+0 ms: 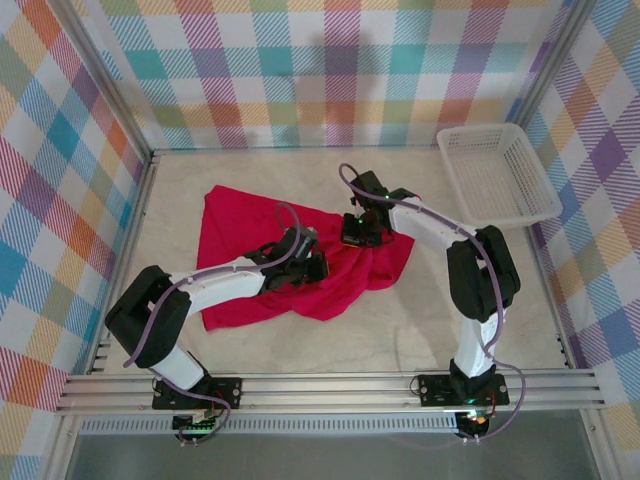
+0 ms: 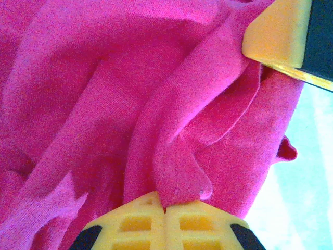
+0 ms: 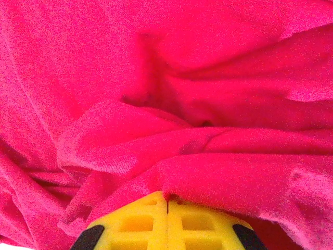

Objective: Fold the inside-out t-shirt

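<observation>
The inside-out t-shirt (image 1: 235, 225) lies crumpled on the table, bright red and heavily wrinkled, with its right part bunched up between the two arms. My left gripper (image 1: 310, 262) sits over the shirt's middle, shut on a raised fold (image 2: 179, 177) that runs into the closed yellow fingertips (image 2: 140, 219). My right gripper (image 1: 358, 232) is just right of it and slightly farther back, shut on another ridge of the shirt (image 3: 223, 172). One of its yellow fingers (image 2: 276, 31) appears at the top right of the left wrist view.
A white plastic basket (image 1: 497, 175) stands at the back right corner. Pale bare table (image 1: 400, 340) lies in front of and right of the shirt. Checked walls and metal rails enclose the workspace.
</observation>
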Controlling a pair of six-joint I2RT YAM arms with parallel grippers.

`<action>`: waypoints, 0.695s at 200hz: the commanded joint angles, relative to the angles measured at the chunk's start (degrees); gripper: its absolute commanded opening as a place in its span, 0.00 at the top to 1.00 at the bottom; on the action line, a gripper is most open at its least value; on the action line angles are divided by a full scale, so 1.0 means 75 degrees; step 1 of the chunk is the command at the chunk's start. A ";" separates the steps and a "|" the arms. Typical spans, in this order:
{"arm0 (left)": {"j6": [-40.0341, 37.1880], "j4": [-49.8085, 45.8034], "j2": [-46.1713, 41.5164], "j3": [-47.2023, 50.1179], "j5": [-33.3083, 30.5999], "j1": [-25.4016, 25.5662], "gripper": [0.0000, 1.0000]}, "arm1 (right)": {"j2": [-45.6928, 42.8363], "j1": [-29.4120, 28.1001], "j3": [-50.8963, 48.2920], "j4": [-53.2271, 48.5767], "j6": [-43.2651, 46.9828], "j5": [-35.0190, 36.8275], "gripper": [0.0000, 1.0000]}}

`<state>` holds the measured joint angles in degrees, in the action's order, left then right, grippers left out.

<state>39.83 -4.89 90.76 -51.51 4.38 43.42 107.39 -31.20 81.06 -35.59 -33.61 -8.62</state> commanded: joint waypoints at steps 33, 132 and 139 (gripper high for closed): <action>-0.0304 -0.0721 -0.0055 -0.0836 -0.0464 0.0105 1.00 | -0.1419 -0.0059 0.1045 -0.1367 0.0384 -0.0337 1.00; -0.0440 -0.0790 -0.0118 -0.1427 -0.0445 0.0048 1.00 | -0.2539 0.0898 0.1545 -0.2249 0.0333 -0.1406 0.75; -0.0427 -0.0790 -0.0146 -0.1409 -0.0444 0.0058 1.00 | -0.2612 0.0999 0.1381 -0.2171 0.0316 -0.1274 0.69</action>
<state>37.69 -8.21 90.70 -62.19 1.80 43.42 90.63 -26.76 94.30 -51.40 -31.20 -18.09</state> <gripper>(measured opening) 0.044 0.239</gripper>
